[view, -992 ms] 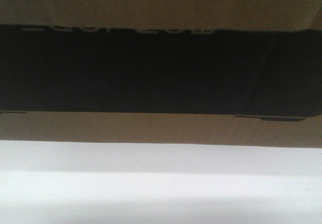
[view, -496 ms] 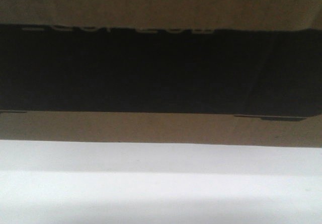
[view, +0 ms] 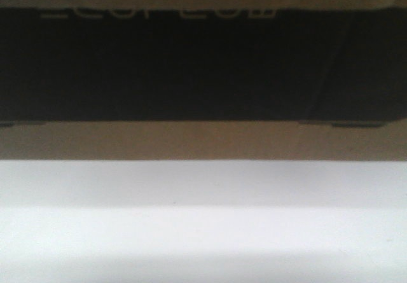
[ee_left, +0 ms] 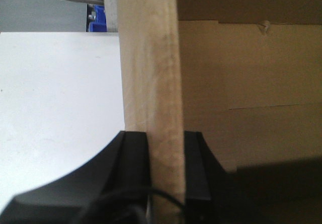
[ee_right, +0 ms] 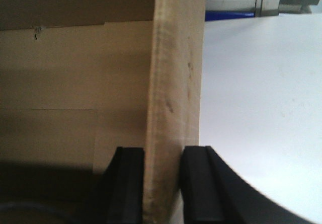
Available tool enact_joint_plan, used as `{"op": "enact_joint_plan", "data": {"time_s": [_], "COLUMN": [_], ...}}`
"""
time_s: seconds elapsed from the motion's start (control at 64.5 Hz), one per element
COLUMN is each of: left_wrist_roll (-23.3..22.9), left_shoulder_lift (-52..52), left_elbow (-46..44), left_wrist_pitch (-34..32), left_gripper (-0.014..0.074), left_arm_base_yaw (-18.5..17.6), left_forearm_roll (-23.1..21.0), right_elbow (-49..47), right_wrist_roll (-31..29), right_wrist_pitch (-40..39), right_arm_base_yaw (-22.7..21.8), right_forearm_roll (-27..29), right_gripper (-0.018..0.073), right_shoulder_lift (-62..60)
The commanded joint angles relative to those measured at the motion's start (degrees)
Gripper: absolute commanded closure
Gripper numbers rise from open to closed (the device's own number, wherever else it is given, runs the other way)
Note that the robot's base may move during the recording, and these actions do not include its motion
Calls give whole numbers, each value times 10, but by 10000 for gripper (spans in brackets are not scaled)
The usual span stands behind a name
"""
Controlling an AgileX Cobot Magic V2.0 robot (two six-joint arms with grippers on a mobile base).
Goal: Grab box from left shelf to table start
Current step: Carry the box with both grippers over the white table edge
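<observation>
box (view: 203, 140) sits higher in front view than 0.5 s ago, black panel and lettering shifted up, more white table (view: 203, 219) showing beneath its bottom edge

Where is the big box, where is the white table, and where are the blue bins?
box (view: 203, 140): front view, brown strip under its black panel.
table (view: 203, 232): front view, bare white top.
blue bins (ee_left: 96, 25): left wrist view, visible blue corner.

Front view is rendered dim, soft and noisy; lettering on the large brown cardboard box (view: 203, 140) is blurred. The plain white tabletop (ee_left: 55, 103) is blown out w/ glare in wrist views; box interior is shadowed.
</observation>
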Motion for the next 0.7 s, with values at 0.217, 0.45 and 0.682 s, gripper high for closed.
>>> {"op": "enact_joint_plan", "data": {"time_s": [0.217, 0.45, 0.682], "left_wrist_roll": [1, 1, 1], "left_shoulder_lift": [-1, -1, 33], "left_elbow": [-24, -24, -25], "left_wrist_pitch": [-93, -93, -123], "left_gripper": [701, 701, 700], "left_arm_base_yaw": [-1, -1, -1], "left_forearm_roll": [-49, -52, -99], "right_elbow": [-15, -15, -16], "right_wrist_roll": [-2, -2, 1], "right_wrist_pitch": [-94, -94, -93], "right_arm_base_yaw": [-7, -7, -7], "right_forearm_roll": [-75, -75, -83], "right_gripper": [502, 502, 502], "right_shoulder_lift": [7, 7, 26]}}
